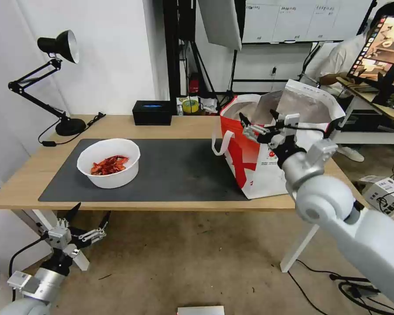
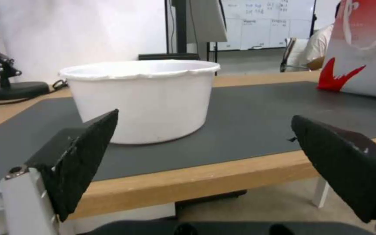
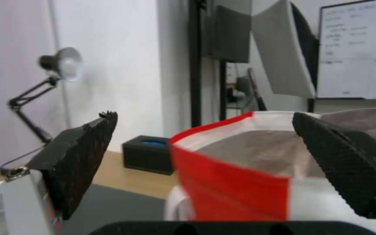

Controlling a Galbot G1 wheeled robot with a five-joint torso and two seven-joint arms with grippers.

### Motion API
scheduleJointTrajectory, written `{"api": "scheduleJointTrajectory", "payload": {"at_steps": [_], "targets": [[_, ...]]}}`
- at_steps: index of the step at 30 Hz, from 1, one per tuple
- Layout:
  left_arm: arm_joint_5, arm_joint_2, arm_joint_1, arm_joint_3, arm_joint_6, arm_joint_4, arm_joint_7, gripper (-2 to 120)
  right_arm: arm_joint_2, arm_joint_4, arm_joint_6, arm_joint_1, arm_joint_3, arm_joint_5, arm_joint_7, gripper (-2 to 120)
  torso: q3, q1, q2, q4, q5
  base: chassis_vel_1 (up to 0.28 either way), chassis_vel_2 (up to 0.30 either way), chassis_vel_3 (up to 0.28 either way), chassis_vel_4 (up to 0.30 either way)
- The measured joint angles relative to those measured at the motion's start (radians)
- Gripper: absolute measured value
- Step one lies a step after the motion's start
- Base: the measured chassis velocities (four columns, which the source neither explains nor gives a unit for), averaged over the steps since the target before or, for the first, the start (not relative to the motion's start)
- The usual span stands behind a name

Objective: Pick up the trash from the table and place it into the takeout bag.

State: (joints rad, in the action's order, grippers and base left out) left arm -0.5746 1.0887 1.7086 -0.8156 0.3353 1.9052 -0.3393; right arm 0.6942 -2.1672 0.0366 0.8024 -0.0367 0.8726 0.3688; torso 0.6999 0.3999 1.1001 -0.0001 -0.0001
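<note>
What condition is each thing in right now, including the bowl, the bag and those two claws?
White bowl: upright on the dark mat, red crayfish shells inside.
Takeout bag: standing upright on the table, mouth open.
Left gripper: open, empty, in front of the table's front edge, facing the bowl.
Right gripper: open, empty, raised at the bag's mouth.
Black tissue box: at the table's back edge.
Desk lamp: standing at the table's far left corner.
</note>
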Motion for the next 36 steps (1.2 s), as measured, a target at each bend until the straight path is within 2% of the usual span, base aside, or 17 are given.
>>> {"api": "scheduleJointTrajectory", "payload": {"at_steps": [3, 4, 6, 9, 16, 20, 28, 36], "targets": [[0.002, 0.019, 0.018, -0.023, 0.009, 0.002, -0.001, 100, 0.002, -0.018, -0.01, 0.022, 0.016, -0.024, -0.006, 100, 0.0, 0.0, 0.0, -0.0003, -0.0002, 0.0, 0.0, 0.0, 0.0], [0.004, 0.033, 0.029, -0.038, 0.015, 0.007, -0.002, 100, 0.009, -0.023, -0.012, 0.035, 0.03, -0.038, -0.008, 100, 0.0, 0.0, 0.0, 0.0007, 0.0, 0.0, 0.0, 0.0, 0.0], [0.005, 0.04, 0.033, -0.043, 0.018, 0.011, -0.002, 100, 0.014, -0.03, -0.015, 0.054, 0.034, -0.053, -0.009, 100, 0.0, 0.0, 0.0, 0.0012, 0.0004, 0.0, 0.0, 0.0, 0.0], [0.008, 0.045, 0.032, -0.043, 0.019, 0.016, -0.003, 100, 0.025, -0.044, -0.026, 0.118, 0.029, -0.096, -0.005, 100, 0.0, 0.0, 0.0, 0.0004, -0.0002, 0.0, 0.0, 0.0, 0.0], [0.014, 0.054, 0.04, -0.043, 0.02, 0.02, -0.004, 100, 0.063, -0.043, -0.095, 0.374, -0.029, -0.24, -0.018, 100, 0.0, 0.0, 0.0, 0.0, 0.0, 0.0, 0.0, 0.0, 0.0], [0.014, 0.055, 0.043, -0.045, 0.022, 0.02, -0.004, 100, 0.095, -0.016, -0.141, 0.471, -0.042, -0.318, -0.029, 100, 0.0, 0.0, 0.0, 0.0, 0.0001, 0.0, 0.0, 0.0, 0.0], [0.014, 0.056, 0.044, -0.045, 0.021, 0.023, -0.006, 100, 0.14, 0.047, -0.213, 0.585, -0.053, -0.42, -0.039, 100, 0.0, 0.0, 0.0, 0.0, 0.0, 0.0, 0.0, 0.0, 0.0], [0.014, 0.057, 0.045, -0.044, 0.021, 0.018, -0.007, 100, 0.161, 0.065, -0.231, 0.617, -0.059, -0.455, -0.02, 100, 0.0, 0.0, 0.0, 0.0001, 0.0, 0.0, 0.0, 0.0, 0.0]]}}
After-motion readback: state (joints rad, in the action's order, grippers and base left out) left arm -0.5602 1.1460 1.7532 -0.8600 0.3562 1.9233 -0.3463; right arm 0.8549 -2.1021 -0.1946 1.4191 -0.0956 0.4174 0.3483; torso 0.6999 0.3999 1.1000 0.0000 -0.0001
